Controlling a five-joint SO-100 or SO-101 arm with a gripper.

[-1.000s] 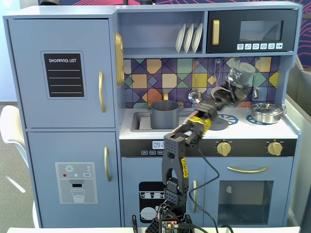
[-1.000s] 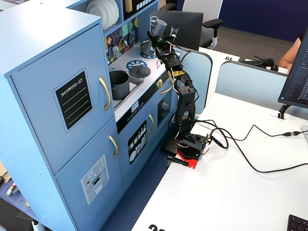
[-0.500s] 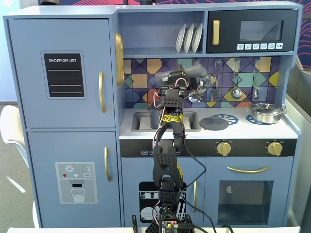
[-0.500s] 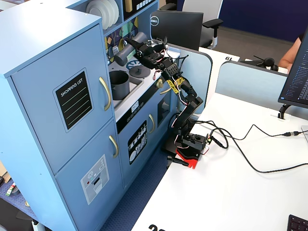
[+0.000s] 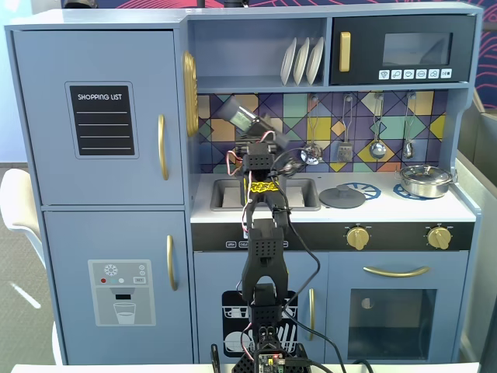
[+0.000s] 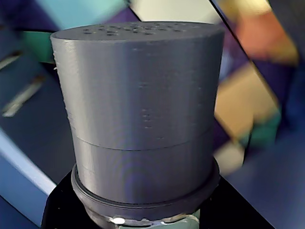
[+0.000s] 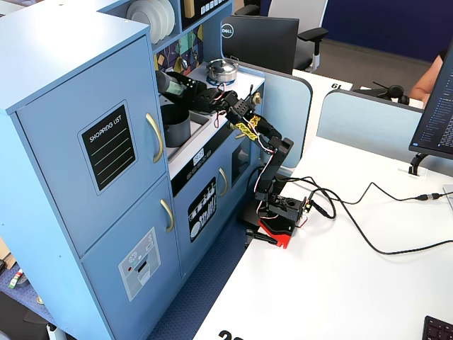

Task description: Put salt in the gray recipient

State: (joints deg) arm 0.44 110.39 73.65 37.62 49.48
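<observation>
The salt [image 5: 242, 116] is a gray shaker, held tilted with its cap pointing up and to the left in front of the tiled backsplash. My gripper [image 5: 253, 130] is shut on its body. In a fixed view from the side, the salt [image 7: 168, 83] lies nearly level above the gray recipient [image 7: 175, 125], which stands in the sink, with the gripper [image 7: 187, 88] just to its right. The salt's perforated cap [image 6: 143, 105] fills the wrist view, with black fingers [image 6: 62, 210] at its base. In the front fixed view my arm mostly hides the recipient.
A shiny silver pan [image 5: 425, 180] sits on the right burner and a flat gray lid [image 5: 342, 196] on the left one. Utensils [image 5: 377, 128] hang on the backsplash. Plates [image 5: 303, 61] stand on the shelf above. The fridge wall [image 5: 190, 93] is close on the left.
My arm swung left from over the stove to over the sink, carrying the salt. The salt tipped from pointing up-right to pointing up-left, above the recipient.
</observation>
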